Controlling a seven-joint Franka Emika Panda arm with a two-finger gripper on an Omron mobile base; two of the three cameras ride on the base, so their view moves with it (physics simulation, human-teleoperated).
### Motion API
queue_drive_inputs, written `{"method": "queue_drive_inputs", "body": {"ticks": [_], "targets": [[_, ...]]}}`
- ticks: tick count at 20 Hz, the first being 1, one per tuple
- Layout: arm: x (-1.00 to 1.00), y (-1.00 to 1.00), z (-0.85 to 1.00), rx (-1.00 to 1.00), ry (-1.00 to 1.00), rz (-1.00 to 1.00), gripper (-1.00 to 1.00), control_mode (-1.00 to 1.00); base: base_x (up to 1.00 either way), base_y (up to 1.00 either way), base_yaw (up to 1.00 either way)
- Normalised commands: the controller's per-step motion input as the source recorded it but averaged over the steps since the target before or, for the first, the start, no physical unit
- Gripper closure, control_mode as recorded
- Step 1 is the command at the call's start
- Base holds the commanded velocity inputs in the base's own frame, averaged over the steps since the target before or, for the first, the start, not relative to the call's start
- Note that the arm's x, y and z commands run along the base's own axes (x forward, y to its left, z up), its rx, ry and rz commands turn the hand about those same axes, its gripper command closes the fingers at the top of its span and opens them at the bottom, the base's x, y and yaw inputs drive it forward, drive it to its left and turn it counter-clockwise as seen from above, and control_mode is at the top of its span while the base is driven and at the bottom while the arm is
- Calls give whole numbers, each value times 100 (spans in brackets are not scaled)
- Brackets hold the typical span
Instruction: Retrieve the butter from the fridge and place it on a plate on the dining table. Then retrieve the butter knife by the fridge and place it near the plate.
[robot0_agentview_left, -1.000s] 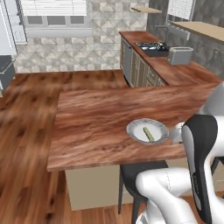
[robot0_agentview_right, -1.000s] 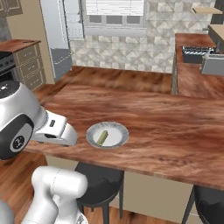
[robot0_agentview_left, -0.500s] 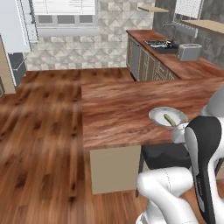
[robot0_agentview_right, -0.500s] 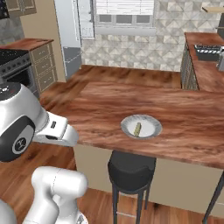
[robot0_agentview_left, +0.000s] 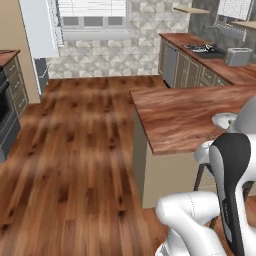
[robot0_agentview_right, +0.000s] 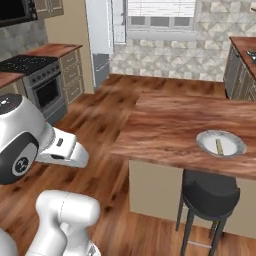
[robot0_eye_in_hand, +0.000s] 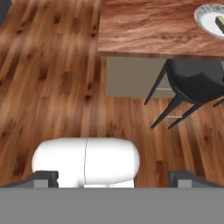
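- Claw (robot0_eye_in_hand: 113, 178) fingers are standing wide apart at the bottom of the hand view, and they are holding nothing.
- It is hanging over the brown floor (robot0_eye_in_hand: 57, 83), high and off to the side of the dining table (robot0_agentview_right: 170, 125).
- Butter (robot0_agentview_right: 219, 146) is lying on the plate (robot0_agentview_right: 221, 143), and the plate is sitting on the dining table near its edge, above a black stool (robot0_agentview_right: 207, 195).
- In the hand view the plate (robot0_eye_in_hand: 211, 19) and the butter (robot0_eye_in_hand: 219, 22) are peeking in at the top right corner, well apart from the claw.
- That part of the job is looking done, so the butter knife is likely the next thing to get.
- I am not seeing the butter knife anywhere, so I cannot tell which way its long side is pointing.
- The fridge (robot0_agentview_right: 102, 37) is standing far across the room, at the end of the floor, next to the window wall.
- In the left base view the fridge (robot0_agentview_left: 40, 30) is sitting at the top left.
- The claw is pointing down near the table, so the robot will probably need to drive across the floor to the fridge before it can reach for the knife.
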Motion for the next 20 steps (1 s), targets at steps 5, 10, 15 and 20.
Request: {"method": "queue_drive_inputs", "body": {"ticks": [5,10,15,20], "targets": [[0,0,0,0,0,0,-100,100,11,83,-2],[0,0,0,0,0,0,-100,100,42,91,-5],[0,0,0,0,0,0,-100,100,43,92,-2],[0,0,0,0,0,0,-100,100,89,66,-2]]}}
